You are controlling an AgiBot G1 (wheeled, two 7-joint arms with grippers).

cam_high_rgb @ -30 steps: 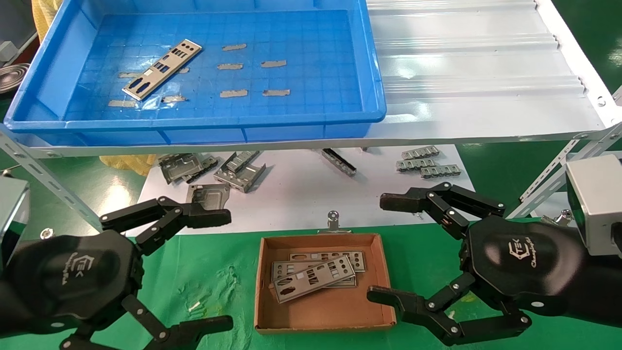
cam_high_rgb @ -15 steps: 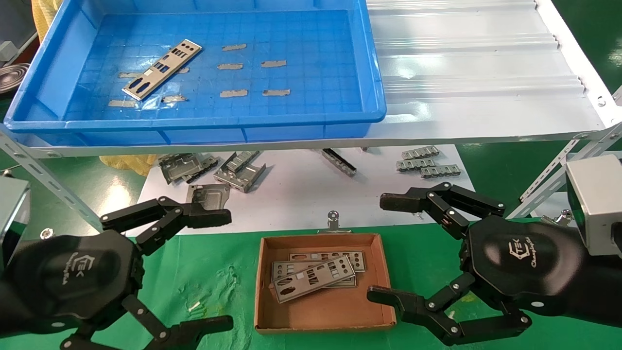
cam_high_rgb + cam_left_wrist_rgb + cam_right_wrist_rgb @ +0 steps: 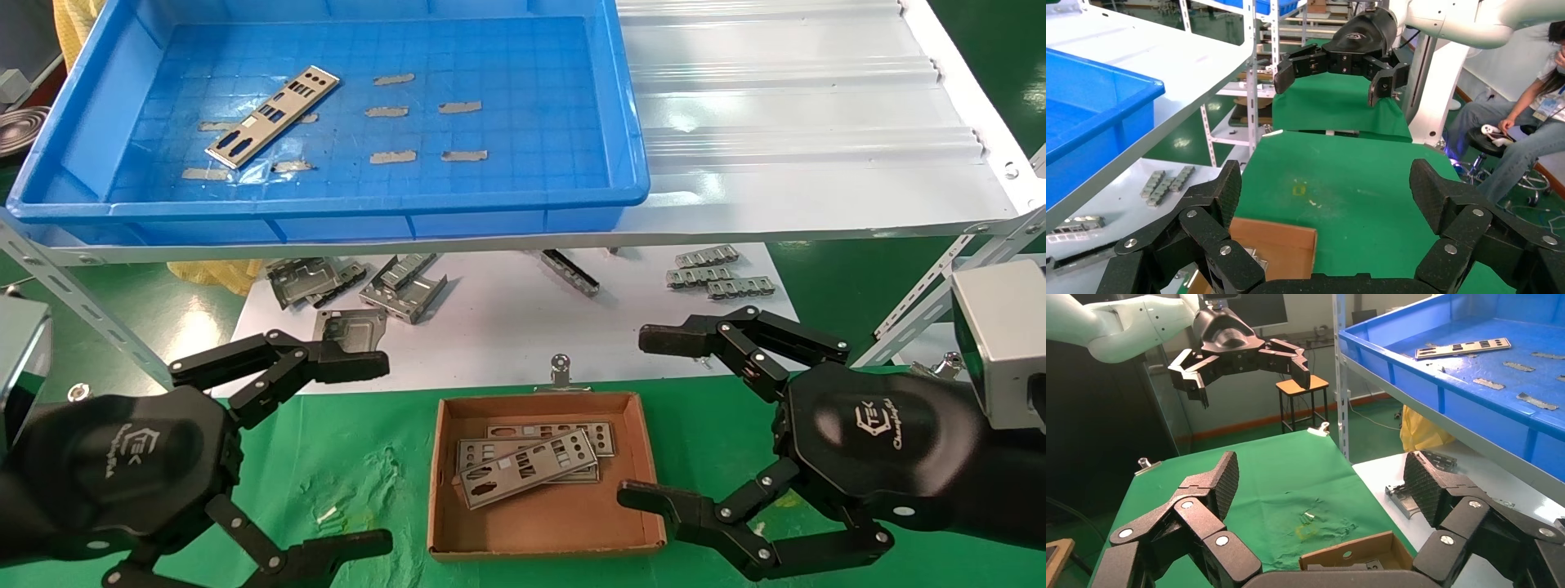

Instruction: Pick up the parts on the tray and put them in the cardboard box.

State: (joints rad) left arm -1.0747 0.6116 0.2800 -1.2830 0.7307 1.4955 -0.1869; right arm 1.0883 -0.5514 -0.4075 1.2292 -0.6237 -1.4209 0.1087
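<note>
- No change from the earlier head frames: both arms, the plates and the box sit exactly as before.
- Left gripper [image 3: 372,452] lower left of the head view, fingers spread wide, holding nothing, over the green mat [image 3: 368,465].
- Right gripper [image 3: 645,416] lower right, also spread wide and empty, its lower fingertip over the box's right wall.
- Tray [image 3: 629,131] upper left, on the white shelf [image 3: 801,122]; one part [image 3: 272,116] lies flat in its left half, well apart from both grippers, above and beyond the left one.
- That part's long axis runs diagonally, lower-left end toward the tray's front wall, upper-right end toward the tray's back.
- Box [image 3: 441,490] bottom centre between the two grippers; plates [image 3: 527,465] stacked inside, top one tilted with its right end higher in frame, the ones beneath roughly level.
- Grey brackets [image 3: 359,286] and ridged strips [image 3: 717,273] on the white sheet under the shelf, mid frame.
</note>
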